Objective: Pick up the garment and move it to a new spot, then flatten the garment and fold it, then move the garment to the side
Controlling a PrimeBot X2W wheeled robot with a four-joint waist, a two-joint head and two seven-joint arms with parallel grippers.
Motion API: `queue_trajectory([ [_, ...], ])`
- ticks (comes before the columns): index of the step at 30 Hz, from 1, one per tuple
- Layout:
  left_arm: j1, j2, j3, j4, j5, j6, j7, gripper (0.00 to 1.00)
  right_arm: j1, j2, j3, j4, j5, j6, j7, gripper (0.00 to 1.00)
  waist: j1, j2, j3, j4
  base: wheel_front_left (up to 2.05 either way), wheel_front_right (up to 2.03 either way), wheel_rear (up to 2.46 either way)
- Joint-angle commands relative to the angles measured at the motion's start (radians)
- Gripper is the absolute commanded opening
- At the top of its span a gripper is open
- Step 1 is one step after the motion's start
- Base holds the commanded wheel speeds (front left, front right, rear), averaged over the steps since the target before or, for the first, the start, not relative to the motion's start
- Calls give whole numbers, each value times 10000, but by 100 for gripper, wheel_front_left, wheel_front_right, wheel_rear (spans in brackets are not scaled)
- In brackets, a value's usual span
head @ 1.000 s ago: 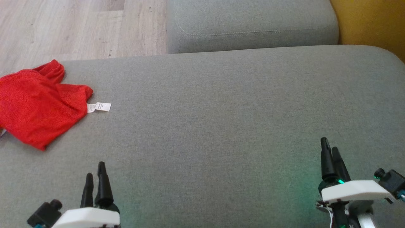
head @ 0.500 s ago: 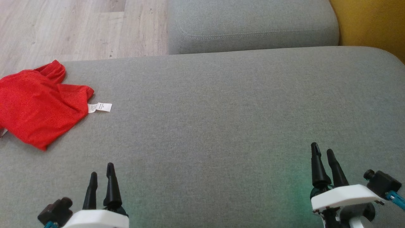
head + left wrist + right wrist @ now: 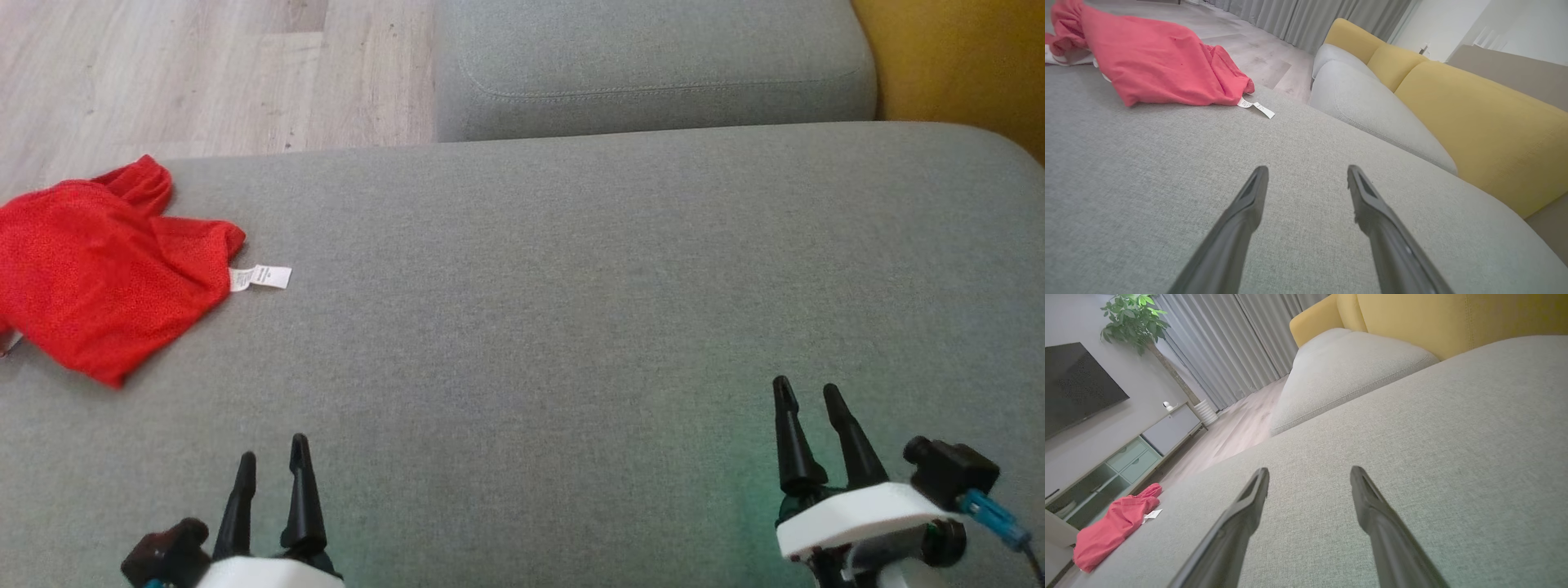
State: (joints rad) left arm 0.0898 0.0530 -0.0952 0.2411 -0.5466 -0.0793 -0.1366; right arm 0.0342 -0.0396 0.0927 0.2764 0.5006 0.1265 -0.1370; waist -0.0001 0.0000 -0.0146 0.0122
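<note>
Looking down from the head view, we see the red garment (image 3: 98,269) crumpled at the far left of the grey sofa seat (image 3: 571,327), well apart from both grippers. Its long axis slants from the seat's far edge back toward us, and its white label (image 3: 261,278) points right. The left gripper (image 3: 273,449) and right gripper (image 3: 807,385) hover over the seat, jaws open and empty. The right wrist view adds a wall television (image 3: 1077,384), a potted plant (image 3: 1133,318) and a low cabinet (image 3: 1126,457) whose compartments are clearly visible.
</note>
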Motion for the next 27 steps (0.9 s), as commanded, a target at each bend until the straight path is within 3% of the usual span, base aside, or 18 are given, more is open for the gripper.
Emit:
queue_trajectory([
  [1, -244, 133, 155, -288, 326, 36, -170, 100, -323, -75, 247, -289, -345, 30, -174, 100, 1, 0, -2, 4, 0, 0, 0],
  [27, -126, 146, 104, 200, 2739, 334, -972, 100, -398, -98, 924, -226, -3609, 39, -970, 100, 1, 0, -8, 28, 0, 0, 0],
])
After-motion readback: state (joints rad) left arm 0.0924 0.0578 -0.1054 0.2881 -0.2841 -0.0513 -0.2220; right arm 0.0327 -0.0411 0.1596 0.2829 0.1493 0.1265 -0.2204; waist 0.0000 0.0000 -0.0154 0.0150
